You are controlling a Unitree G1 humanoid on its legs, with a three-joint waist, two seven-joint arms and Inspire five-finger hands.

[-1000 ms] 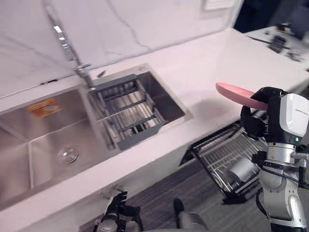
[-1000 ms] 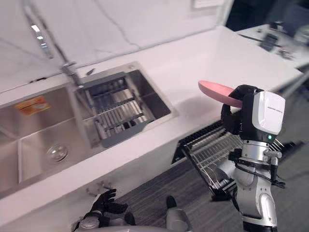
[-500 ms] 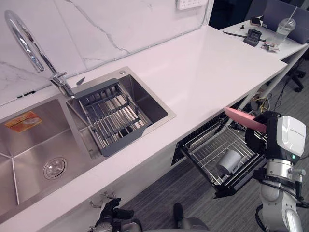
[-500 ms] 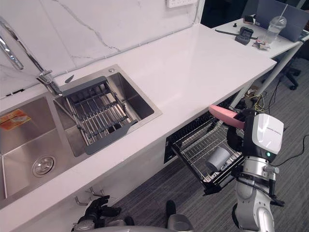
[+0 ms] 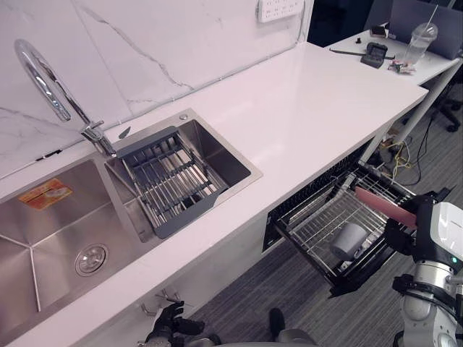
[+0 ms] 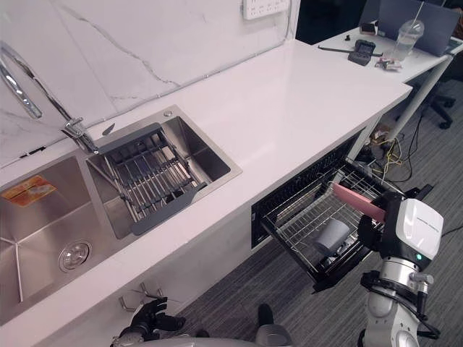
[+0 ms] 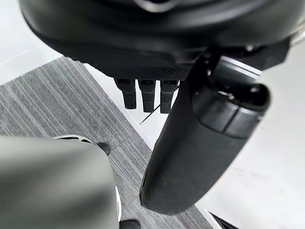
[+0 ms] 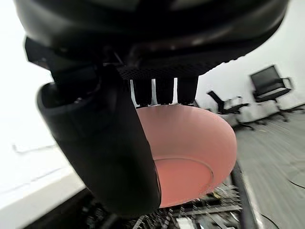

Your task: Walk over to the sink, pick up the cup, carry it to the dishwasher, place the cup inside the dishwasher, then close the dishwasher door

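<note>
— Where do we find the cup?
— The grey cup [image 5: 349, 241] sits in the pulled-out dishwasher rack [image 5: 312, 219], at about four o'clock in the head views. It looks tipped on its side, though from here we cannot be sure.
— And the right hand?
— The right hand [image 5: 402, 236] hovers just past the rack's outer edge, at three o'clock of the cup. We see its thumb [image 8: 107, 148] and fingers clamped on the rim of a pink bowl [image 8: 190, 152], which is tilted above the rack, apart from the cup.
— The left hand?
— The left hand [image 5: 171, 323] hangs low at six o'clock, over the grey carpet [image 5: 304, 296], fingers loosely spread, holding nothing.
— And the sink?
— The sink [image 5: 65, 224] lies at nine o'clock, set in the white worktop [image 5: 311, 101], with a grey drainer basket [image 5: 172, 181] across its right-hand basin, well apart from the cup.
</note>
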